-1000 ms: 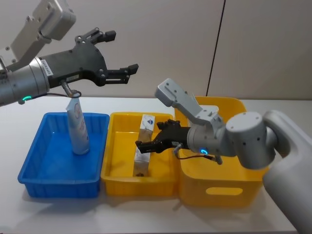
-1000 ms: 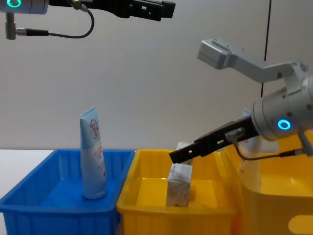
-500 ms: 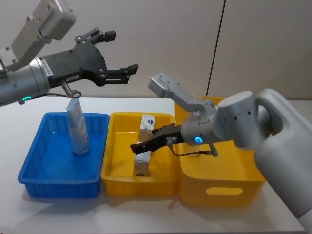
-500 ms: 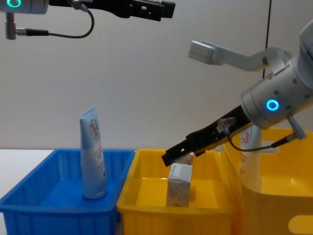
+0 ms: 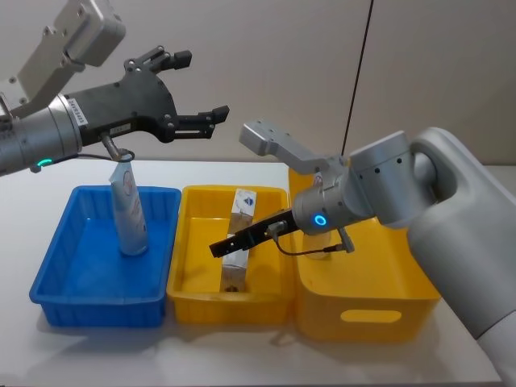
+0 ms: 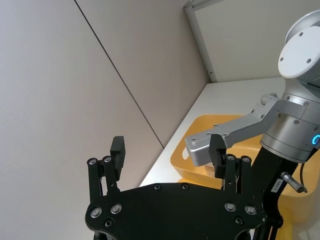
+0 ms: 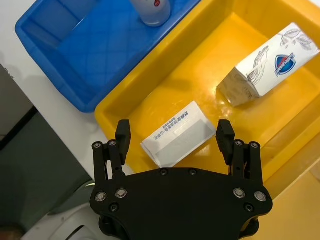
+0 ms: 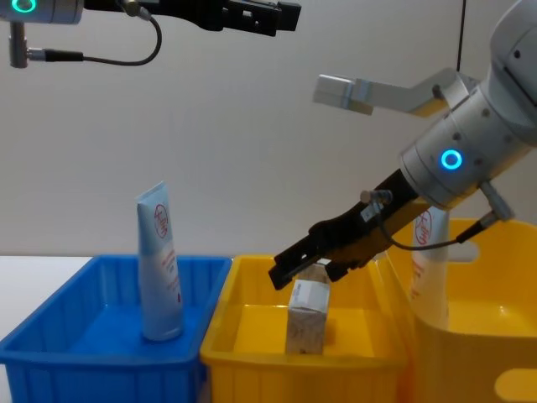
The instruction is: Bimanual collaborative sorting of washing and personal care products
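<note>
A pale blue-white tube (image 5: 129, 211) (image 8: 159, 262) stands upright in the blue bin (image 5: 89, 310). Two white-and-beige cartons sit in the middle yellow bin (image 5: 230, 310): one with a blue mark (image 5: 243, 206) (image 7: 270, 65) and a nearer one (image 7: 177, 134) (image 8: 308, 315). My right gripper (image 5: 222, 246) (image 8: 285, 269) hovers open just above the nearer carton, and in the right wrist view its fingers stand either side of it. Another tube (image 8: 430, 252) stands in the large yellow bin (image 5: 363, 310). My left gripper (image 5: 200, 85) (image 6: 167, 150) hangs open high above the blue bin, holding nothing.
The three bins stand side by side on a white table (image 5: 24, 201), blue on the left and the large yellow one on the right. A plain wall rises close behind them. My right arm's elbow spans the large yellow bin.
My right gripper has reached further left and down over the middle yellow bin, onto the nearer carton. The left arm and the tube in the blue bin have not moved.
</note>
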{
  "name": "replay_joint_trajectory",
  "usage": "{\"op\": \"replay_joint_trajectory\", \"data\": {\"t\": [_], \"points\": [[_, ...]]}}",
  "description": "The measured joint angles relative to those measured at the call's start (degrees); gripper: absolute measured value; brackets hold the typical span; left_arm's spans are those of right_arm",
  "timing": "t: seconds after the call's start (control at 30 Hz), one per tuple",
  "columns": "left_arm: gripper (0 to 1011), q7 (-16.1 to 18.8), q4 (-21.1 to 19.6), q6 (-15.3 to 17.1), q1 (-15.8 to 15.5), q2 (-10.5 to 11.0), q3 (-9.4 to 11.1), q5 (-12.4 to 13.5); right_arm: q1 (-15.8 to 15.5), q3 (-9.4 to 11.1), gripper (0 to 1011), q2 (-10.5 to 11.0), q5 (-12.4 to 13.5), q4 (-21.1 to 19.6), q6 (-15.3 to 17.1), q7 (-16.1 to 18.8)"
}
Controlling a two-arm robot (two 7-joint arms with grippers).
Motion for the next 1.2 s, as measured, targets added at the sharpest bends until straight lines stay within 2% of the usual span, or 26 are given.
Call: {"op": "replay_joint_trajectory", "data": {"t": [0.3, 0.63, 1.2], "points": [[1001, 0.0, 0.0, 0.0, 0.0, 0.0, 0.0, 0.0, 0.76, 0.65, 1002, -1.58, 0.01, 0.92, 4.65, -1.82], [1002, 0.0, 0.0, 0.0, 0.0, 0.0, 0.0, 0.0, 0.96, 1.49, 1002, -3.23, -1.05, 1.61, 7.74, -4.35], [1002, 0.0, 0.0, 0.0, 0.0, 0.0, 0.0, 0.0, 1.05, 2.07, 1002, -4.25, -1.72, 2.01, 9.73, -6.04]]}}
